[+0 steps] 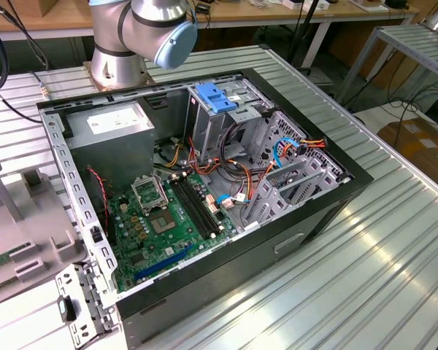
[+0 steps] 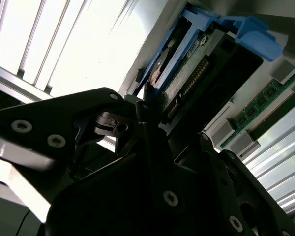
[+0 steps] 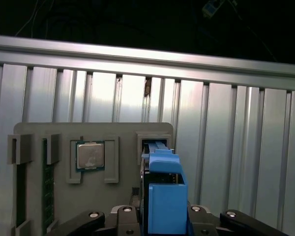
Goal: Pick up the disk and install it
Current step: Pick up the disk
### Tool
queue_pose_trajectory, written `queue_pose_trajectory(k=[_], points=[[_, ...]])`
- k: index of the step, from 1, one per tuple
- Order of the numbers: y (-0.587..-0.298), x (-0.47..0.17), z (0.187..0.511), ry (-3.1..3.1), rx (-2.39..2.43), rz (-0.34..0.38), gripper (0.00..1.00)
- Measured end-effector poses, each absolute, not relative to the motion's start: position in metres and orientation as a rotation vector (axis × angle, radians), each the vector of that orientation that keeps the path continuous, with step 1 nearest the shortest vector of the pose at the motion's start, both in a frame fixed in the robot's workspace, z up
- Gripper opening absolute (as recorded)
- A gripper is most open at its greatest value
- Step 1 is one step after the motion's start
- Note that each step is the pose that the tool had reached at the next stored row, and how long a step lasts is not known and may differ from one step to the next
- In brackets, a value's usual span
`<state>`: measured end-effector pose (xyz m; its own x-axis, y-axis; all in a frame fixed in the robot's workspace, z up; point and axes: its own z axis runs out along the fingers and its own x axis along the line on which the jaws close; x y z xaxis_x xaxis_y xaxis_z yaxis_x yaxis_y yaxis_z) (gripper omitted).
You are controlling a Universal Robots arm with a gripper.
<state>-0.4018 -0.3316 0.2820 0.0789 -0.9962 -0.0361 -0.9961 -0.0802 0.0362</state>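
Grasping of the disk [image 3: 163,196] was the step in hand. In the first wrist view it was seen standing on edge, its blue carrier turned toward the camera and its far end at a slot in the grey fixture tray [image 3: 123,130]. Whether that end was seated in the slot or clear of it could not be told. The gripper [image 3: 160,219] was seen with its jaws clenched on the disk, one finger on each side, and the same hold was shown in the second wrist view. On the tray, a processor [image 3: 90,156] was seated in a recess just beside the slot, and a memory module [image 3: 47,191] lay further along. The opened computer case [image 1: 314,211] was seen in the exterior view on the slatted aluminium table [image 1: 379,277]. For the pick-up to be done well, it was judged that the disk should be kept square between the fingers and held in line with the slot, so that the carrier would not be jammed or twisted and the processor would not be brushed. A firm, even squeeze was judged to be called for, since the plastic carrier could flex.
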Motion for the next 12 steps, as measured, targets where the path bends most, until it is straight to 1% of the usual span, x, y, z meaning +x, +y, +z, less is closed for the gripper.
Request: queue_pose_trajectory(k=[12], points=[[-0.3316,-0.4018,0.2910,-2.129,2.306,-0.080,0.36]])
